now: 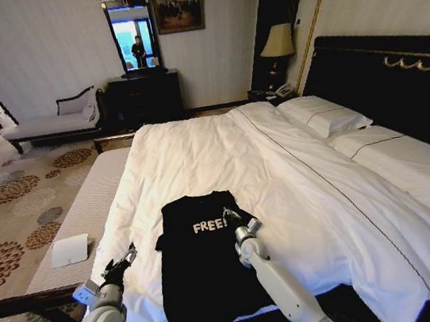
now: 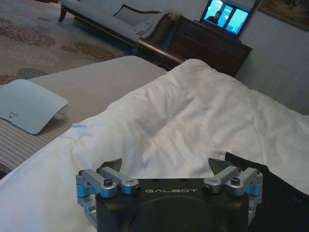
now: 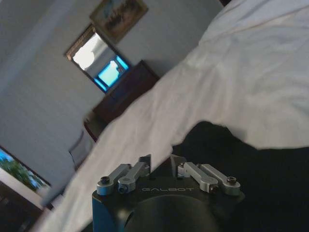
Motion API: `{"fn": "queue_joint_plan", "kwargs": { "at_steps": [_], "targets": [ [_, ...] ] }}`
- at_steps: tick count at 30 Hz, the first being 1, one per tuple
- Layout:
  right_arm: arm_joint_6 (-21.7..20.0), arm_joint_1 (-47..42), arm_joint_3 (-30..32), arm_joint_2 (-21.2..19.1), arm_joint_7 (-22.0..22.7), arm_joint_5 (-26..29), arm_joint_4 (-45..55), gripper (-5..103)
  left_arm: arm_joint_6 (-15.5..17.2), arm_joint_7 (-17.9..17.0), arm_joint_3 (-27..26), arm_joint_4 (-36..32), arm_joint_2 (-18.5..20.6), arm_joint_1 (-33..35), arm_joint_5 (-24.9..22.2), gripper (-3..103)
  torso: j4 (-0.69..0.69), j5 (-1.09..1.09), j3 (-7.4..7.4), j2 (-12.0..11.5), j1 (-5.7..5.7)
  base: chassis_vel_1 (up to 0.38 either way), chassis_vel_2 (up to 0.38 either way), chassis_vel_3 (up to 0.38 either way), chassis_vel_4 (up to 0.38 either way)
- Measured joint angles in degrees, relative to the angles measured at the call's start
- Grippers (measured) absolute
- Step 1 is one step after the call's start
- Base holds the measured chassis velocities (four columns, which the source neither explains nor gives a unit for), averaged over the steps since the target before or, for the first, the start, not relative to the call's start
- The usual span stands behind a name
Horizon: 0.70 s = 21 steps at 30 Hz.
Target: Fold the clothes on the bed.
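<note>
Head view, black T-shirt (image 1: pixel 202 271) near bed (image 1: pixel 299 189) foot edge, left claw (image 1: pixel 121 263) spread wide beside it, right claw (image 1: pixel 238 220) nearly closed above.

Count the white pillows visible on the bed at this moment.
2. One white pillow lies nearest the dark headboard's far end; a second white pillow lies beside it, closer to the robot. More may be hidden beyond the head view's right edge.

One black T-shirt (image 1: pixel 200 267) is counted on one bed (image 1: pixel 299 189). Two white pillows (image 1: pixel 325 116) are seen at the headboard. Two end effectors are counted, the left end effector (image 1: pixel 121 260) and the right end effector (image 1: pixel 237 220). One white card (image 1: pixel 70 250) is noted on one striped bench (image 1: pixel 87 219)
</note>
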Motion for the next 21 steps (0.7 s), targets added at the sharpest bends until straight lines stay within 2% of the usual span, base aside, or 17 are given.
{"fn": "queue_joint_plan", "kwargs": {
  "at_steps": [2,5,6,8,9,11,12,14,15,17,18,20,21],
  "targets": [
    [-0.3,-0.9,0.7,-0.4,0.2,1.2,2.2,27,0.0,0.0,-0.1,0.1,0.0,0.0,0.0,100,0.00,0.00,0.00,0.0,0.00,0.000,0.000,0.000,0.000],
    [-2.2,-2.6,4.3,-1.8,2.6,5.9,7.6,43,-0.1,0.0,0.0,0.3,-0.1,-0.1,0.0,100,0.00,0.00,0.00,0.0,0.00,0.000,0.000,0.000,0.000],
    [-2.2,-2.6,4.3,-1.8,2.6,5.9,7.6,43,-0.1,0.0,0.0,0.3,-0.1,-0.1,0.0,100,0.00,0.00,0.00,0.0,0.00,0.000,0.000,0.000,0.000],
    [-3.4,-2.5,7.1,-2.5,5.4,8.5,8.0,54,-0.1,0.0,0.3,0.3,-0.2,-0.2,0.0,100,-0.01,0.01,0.00,0.0,0.00,0.000,0.000,0.000,0.000],
    [-4.2,-2.3,8.2,-2.9,6.9,9.5,7.6,54,-0.1,0.0,0.5,0.3,-0.3,-0.3,0.1,100,-0.01,0.01,0.00,0.0,0.00,0.000,0.000,0.000,0.000],
    [-6.9,-1.9,10.1,-3.8,9.4,11.3,6.6,64,-0.1,0.0,0.8,0.2,-0.4,-0.4,0.2,100,-0.01,0.01,0.00,0.0,0.01,0.000,0.000,0.000,0.000],
    [-6.9,-1.9,10.1,-3.8,9.4,11.3,6.6,64,-0.1,0.0,0.8,0.2,-0.4,-0.4,0.2,100,-0.01,0.01,0.00,0.0,0.01,0.000,0.000,0.000,0.000],
    [-9.2,-1.8,10.9,-4.5,10.7,12.8,5.9,76,-0.1,0.0,0.9,0.1,-0.4,-0.4,0.2,100,-0.01,0.02,0.00,0.0,0.01,0.000,0.000,0.000,0.000],
    [-10.1,-1.7,11.1,-4.7,11.4,13.5,5.5,76,-0.1,0.0,0.9,0.1,-0.4,-0.4,0.2,100,-0.01,0.01,0.00,0.0,0.01,0.000,0.000,0.000,0.000],
    [-11.3,-1.7,11.2,-4.9,12.8,14.2,5.4,87,0.0,0.0,0.9,-0.1,-0.3,-0.3,0.3,100,-0.01,0.01,0.00,0.0,0.01,0.000,0.000,0.000,0.000],
    [-11.3,-1.7,11.2,-4.9,12.8,14.2,5.4,87,0.0,0.0,0.9,-0.1,-0.3,-0.3,0.3,100,-0.01,0.01,0.00,0.0,0.01,0.000,0.000,0.000,0.000],
    [-12.4,-1.8,11.3,-4.9,14.8,14.9,5.9,96,0.0,0.0,0.7,-0.3,-0.1,-0.1,0.3,100,0.00,0.01,0.00,0.0,0.01,0.000,0.000,0.000,0.000],
    [-12.8,-2.0,11.3,-4.8,15.6,15.1,6.3,96,0.0,0.0,0.7,-0.4,-0.1,0.0,0.3,100,0.00,0.01,0.00,0.0,0.01,0.000,0.000,0.000,0.000]
  ]
}}
